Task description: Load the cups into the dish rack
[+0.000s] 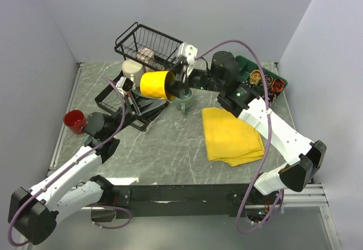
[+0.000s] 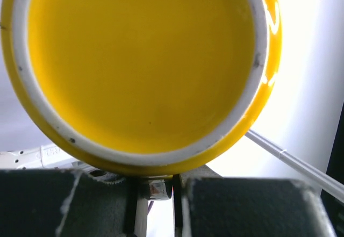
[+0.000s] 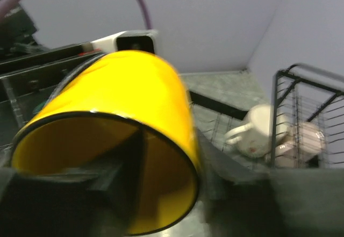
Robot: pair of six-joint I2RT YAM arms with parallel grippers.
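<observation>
Within the right tool (image 3: pixel 174 191), yellow cup (image 1: pixel 157 85) rim (sideways)

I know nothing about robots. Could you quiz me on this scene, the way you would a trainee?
1. What colour is the raised cup, tipped on its side above the table? A red, B yellow, C teal.
2. True or false: the upper basket of the dish rack has nothing in it.
3. Fill in: the red cup stands on the robot's ___ side.

Key: 1 B. 2 True, a pale cup sits beneath it. 3 left.
</observation>
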